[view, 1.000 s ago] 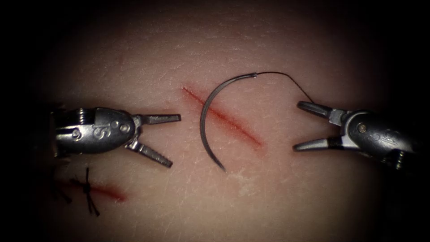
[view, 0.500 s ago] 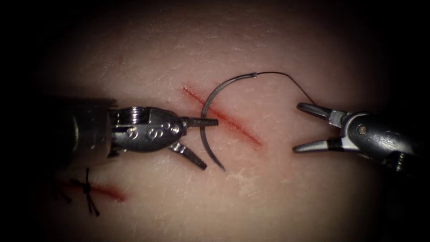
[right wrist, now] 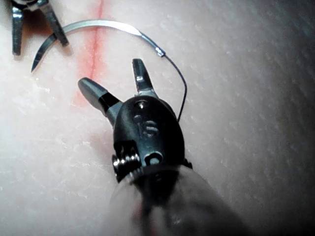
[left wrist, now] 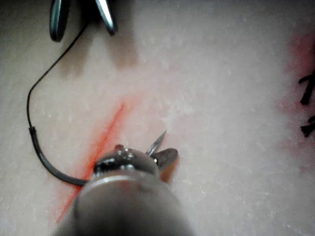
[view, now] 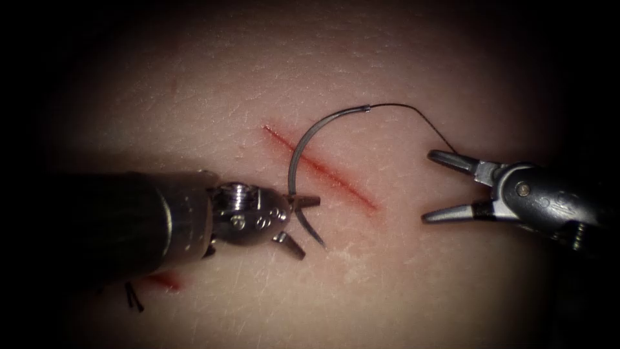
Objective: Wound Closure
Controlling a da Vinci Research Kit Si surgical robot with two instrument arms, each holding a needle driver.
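Observation:
The curved needle (view: 292, 169) lies flat on the tissue across the cut (view: 336, 178), not in the tissue. Its point (view: 322, 245) is left of the cut. Its swaged end (view: 367, 108) is on the right, and thread (view: 420, 116) runs from there toward the right tool. My left tool (view: 302, 223) is open and straddles the needle's shaft close to the point, one jaw on each side. The right tool (view: 434, 185) is open to the right of the cut and holds nothing. The left wrist view has the needle point (left wrist: 158, 142) beside one jaw. In the right wrist view the right tool (right wrist: 115, 78) is open below the needle (right wrist: 98, 23).
At the lower left of the tissue is an older red mark (view: 165, 281) with dark cut thread ends (view: 134, 298), partly under the left tool's shaft. The same thread ends (left wrist: 307, 88) appear in the left wrist view.
The left tool has moved right and downward from the left of the cut. Its open jaws now sit around the needle near the point. The needle and right tool have stayed put.

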